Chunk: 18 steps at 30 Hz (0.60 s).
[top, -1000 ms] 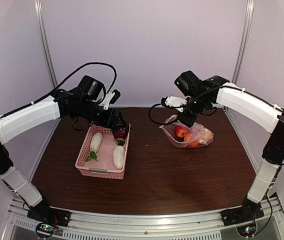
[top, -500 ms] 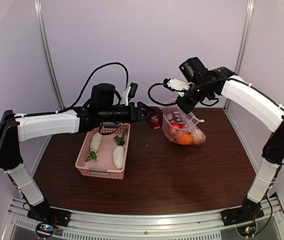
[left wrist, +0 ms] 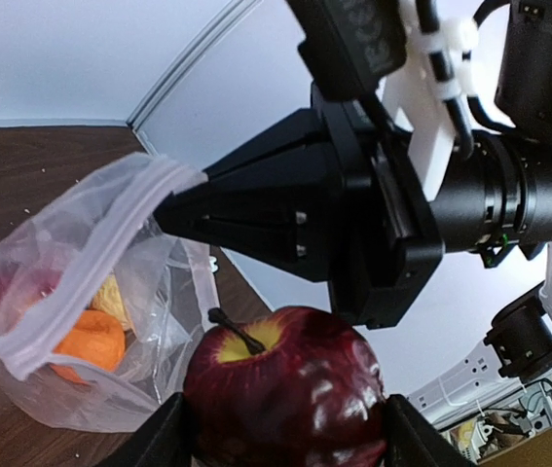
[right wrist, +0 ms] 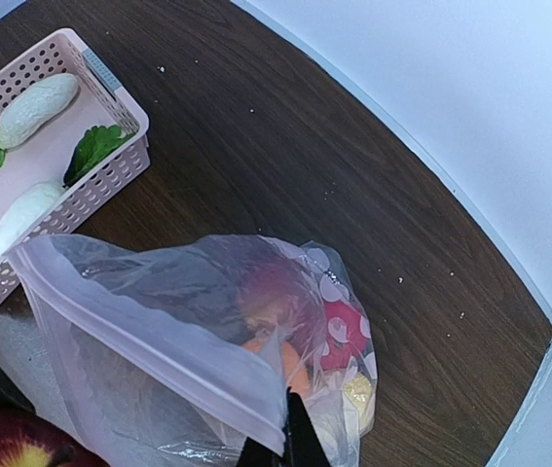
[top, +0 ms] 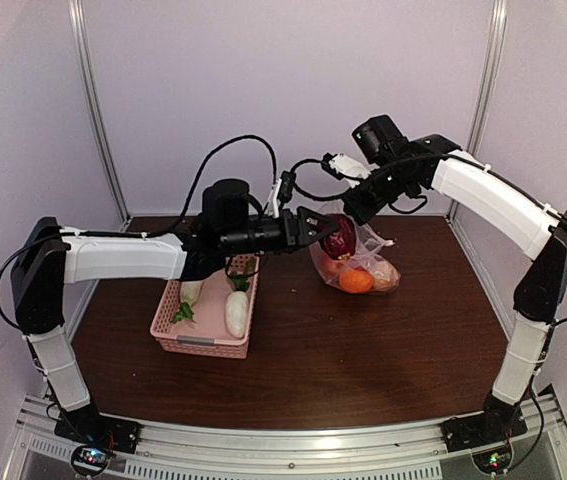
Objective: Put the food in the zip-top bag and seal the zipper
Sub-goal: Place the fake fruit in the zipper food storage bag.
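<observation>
My left gripper [top: 329, 232] is shut on a dark maroon apple [top: 339, 238], held in the air right at the mouth of the zip-top bag [top: 361, 262]. The apple fills the bottom of the left wrist view [left wrist: 285, 399]. My right gripper [top: 351, 210] is shut on the bag's upper rim and holds it lifted and open; the pale zipper strip [right wrist: 149, 336] runs across the right wrist view. Red, orange and yellow pieces lie inside the bag [right wrist: 339, 331]. Two white radishes with green leaves [top: 235, 312] lie in the pink basket [top: 203, 345].
The pink basket stands left of the bag on the dark wooden table [top: 363, 350]. It also shows in the right wrist view [right wrist: 110, 97]. Metal frame posts and pale walls close the back and the sides.
My left arm carried the apple from the basket rightward to the bag's mouth. My right gripper lifted the bag's rim higher and drew it left.
</observation>
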### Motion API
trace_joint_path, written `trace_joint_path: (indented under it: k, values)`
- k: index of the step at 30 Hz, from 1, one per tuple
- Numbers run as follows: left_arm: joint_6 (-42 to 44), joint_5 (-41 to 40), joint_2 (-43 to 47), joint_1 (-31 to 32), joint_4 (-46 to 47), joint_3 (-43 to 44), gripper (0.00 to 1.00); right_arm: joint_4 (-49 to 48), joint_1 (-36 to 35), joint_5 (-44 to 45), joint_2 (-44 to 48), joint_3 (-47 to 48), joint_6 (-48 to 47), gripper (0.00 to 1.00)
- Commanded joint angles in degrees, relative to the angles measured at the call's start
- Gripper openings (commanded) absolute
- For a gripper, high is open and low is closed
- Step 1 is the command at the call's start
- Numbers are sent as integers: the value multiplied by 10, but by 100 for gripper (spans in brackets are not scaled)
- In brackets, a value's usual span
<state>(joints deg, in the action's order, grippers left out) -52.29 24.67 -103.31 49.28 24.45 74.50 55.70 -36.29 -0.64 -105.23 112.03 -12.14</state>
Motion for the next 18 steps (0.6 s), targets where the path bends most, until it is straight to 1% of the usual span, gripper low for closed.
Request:
trace_joint_path:
  k: [1, 3, 5, 7, 9, 11, 12, 18]
  values:
    - [-48, -13, -25, 10, 56, 19, 39, -1, 1, -8, 3, 17, 26, 0]
    - [-69, -38, -44, 10, 56, 25, 37, -6, 1, 0, 11, 18, 31, 0]
    - [-65, -47, -69, 9, 51, 46, 38, -12, 1, 26, 19, 16, 33, 0]
    - [-68, -62, -94, 6, 39, 71, 38, -11, 1, 32, 23, 16, 30, 0]
    - [-70, -75, -117, 5, 34, 97, 37, -8, 1, 13, 28, 11, 30, 0]
    - [-81, -103, -136, 4, -11, 128, 37, -8, 1, -2, 35, 4, 34, 0]
    - [-87, -111, -142, 2, -14, 136, 37, -8, 1, -8, 38, 1, 35, 0]
    - [-159, -199, -155, -8, -64, 143, 36, -3, 1, -55, 59, -17, 35, 0]
